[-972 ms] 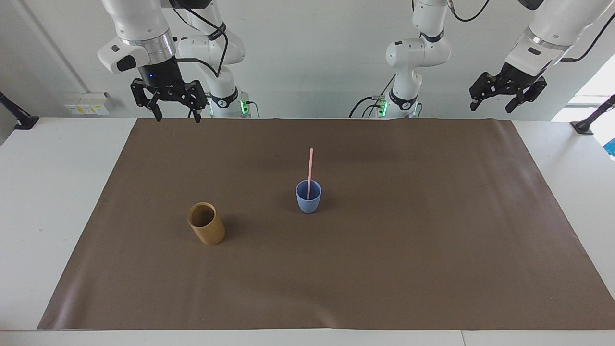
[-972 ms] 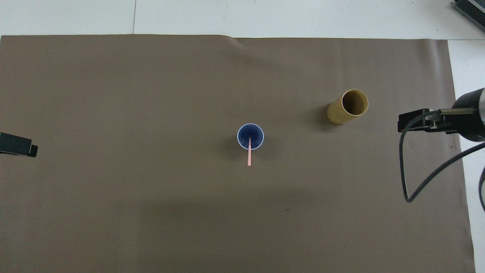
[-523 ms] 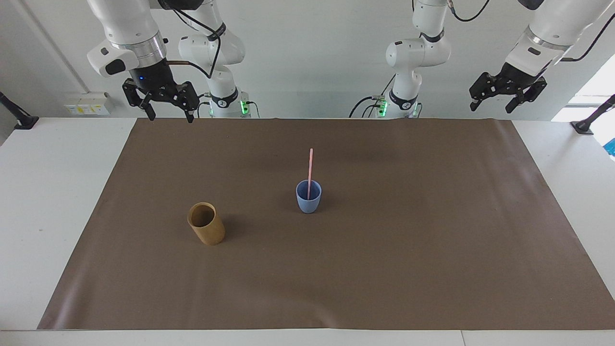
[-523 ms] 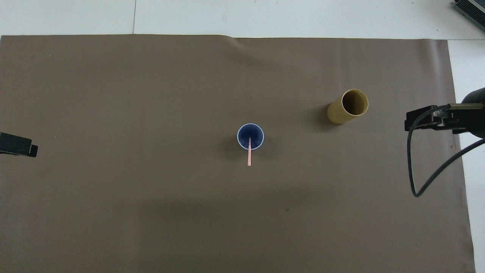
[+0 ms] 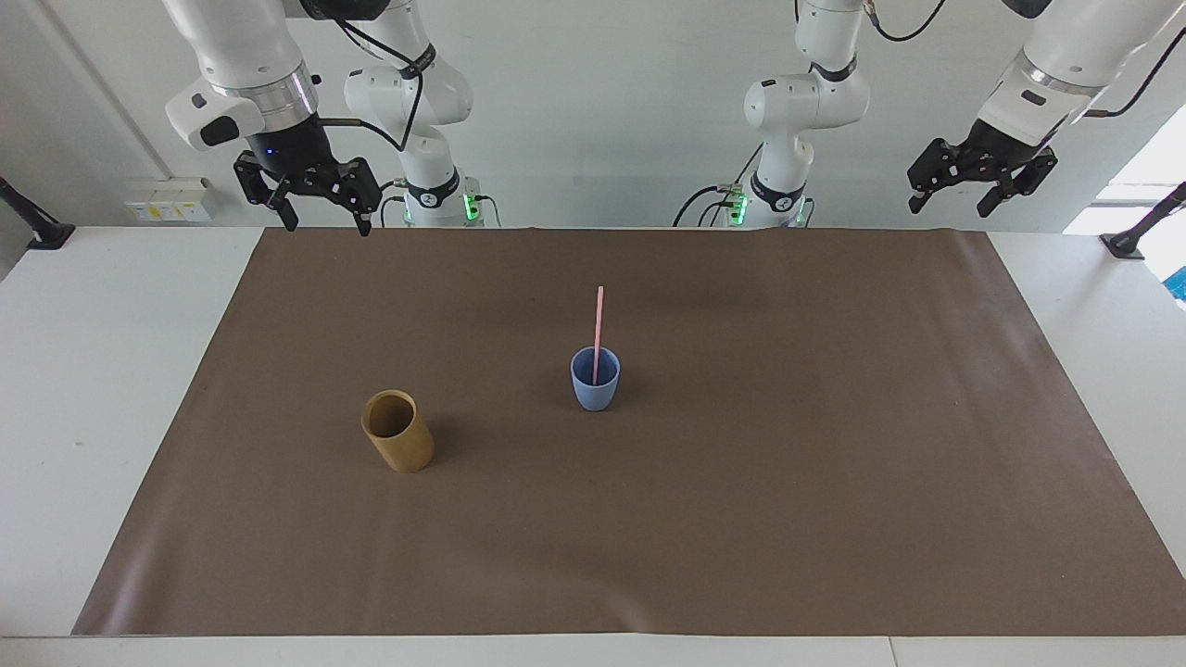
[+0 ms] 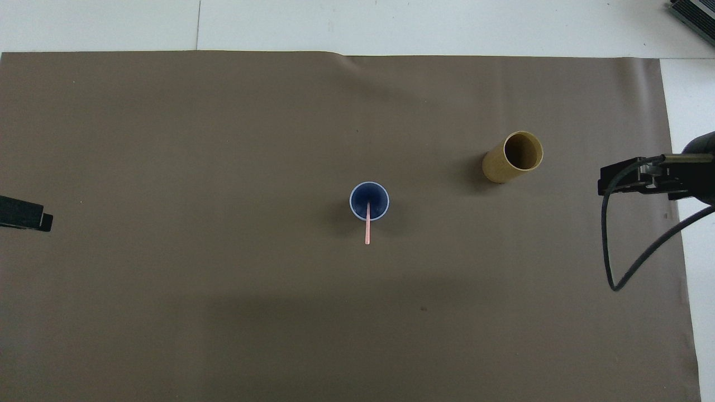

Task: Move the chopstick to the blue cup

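Observation:
The pale pink chopstick stands in the light-blue cup at the middle of the brown mat and leans toward the robots; its top end sticks well above the rim. Both show in the overhead view too: the chopstick and the cup. My right gripper is open and empty, raised over the mat's side edge at the right arm's end. My left gripper is open and empty, raised at the left arm's end, where the arm waits.
A tan-brown cylindrical holder stands empty on the mat, toward the right arm's end and a little farther from the robots than the cup. The brown mat covers most of the white table.
My right gripper has moved slightly toward the right arm's end of the table, away from the holder. The cup, the chopstick and the left gripper have stayed put.

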